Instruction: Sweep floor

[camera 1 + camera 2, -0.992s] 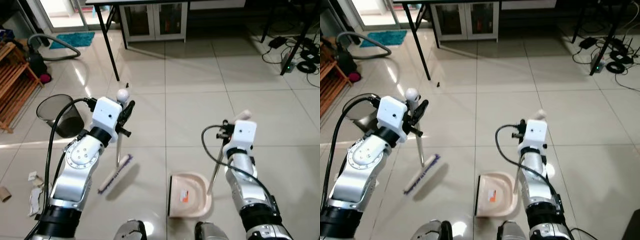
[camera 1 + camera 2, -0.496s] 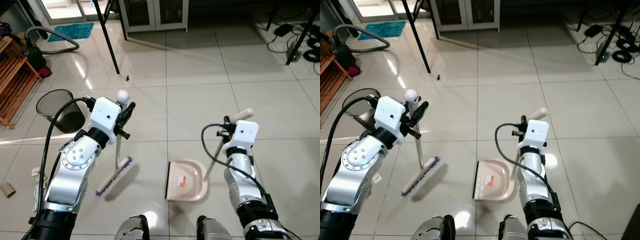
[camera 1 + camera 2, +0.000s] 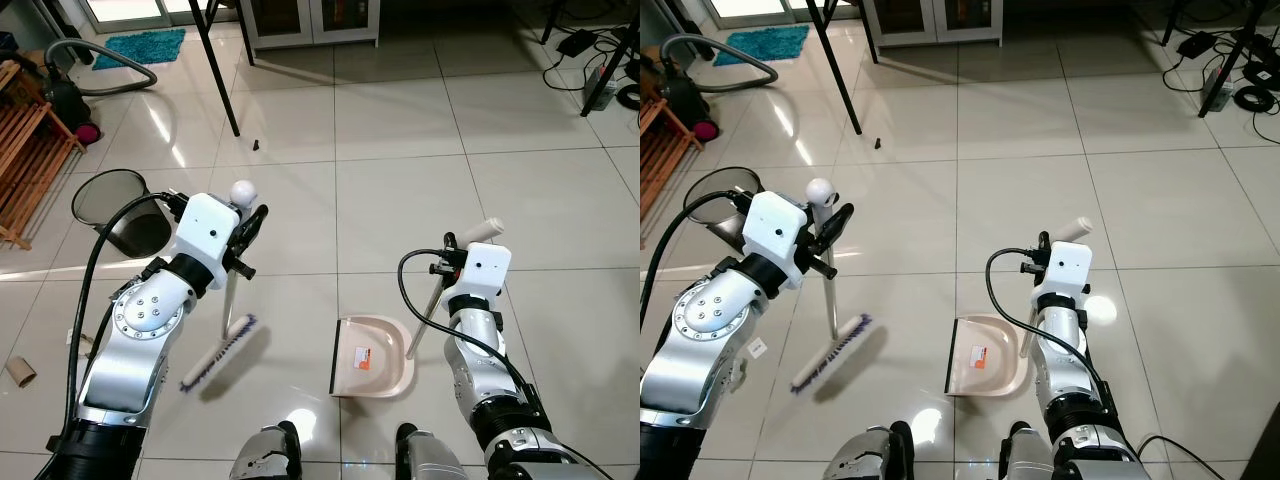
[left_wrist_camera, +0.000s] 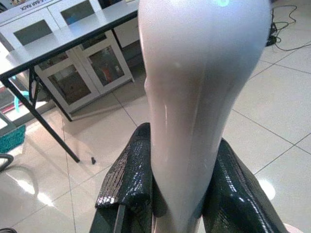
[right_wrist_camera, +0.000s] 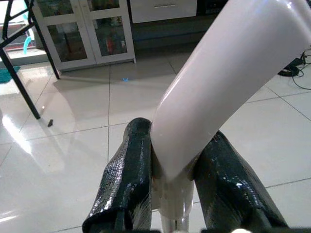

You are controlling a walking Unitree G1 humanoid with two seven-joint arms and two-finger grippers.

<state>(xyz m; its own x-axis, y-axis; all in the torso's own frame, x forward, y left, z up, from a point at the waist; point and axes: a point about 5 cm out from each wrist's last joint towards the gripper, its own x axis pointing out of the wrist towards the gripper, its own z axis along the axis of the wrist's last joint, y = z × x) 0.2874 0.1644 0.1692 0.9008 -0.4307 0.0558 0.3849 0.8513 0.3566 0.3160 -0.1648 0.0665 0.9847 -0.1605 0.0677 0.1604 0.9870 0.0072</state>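
Left eye view, glossy tiled floor (image 3: 400, 150), left jaws clamping broom (image 3: 222, 335), right jaws clamping dustpan (image 3: 372, 356)

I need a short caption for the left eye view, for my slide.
Left claw holds a broom, right claw a dustpan, on the tiled floor near a mesh bin.

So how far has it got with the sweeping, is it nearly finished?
Barely started, it seems. The tools are in hand: the left gripper is shut on the broom, the right gripper on the dustpan, both tools down by the floor. The pan looks empty. Paper scraps lie on the robot's left and a dark speck ahead, still to collect, then tip into the bin.
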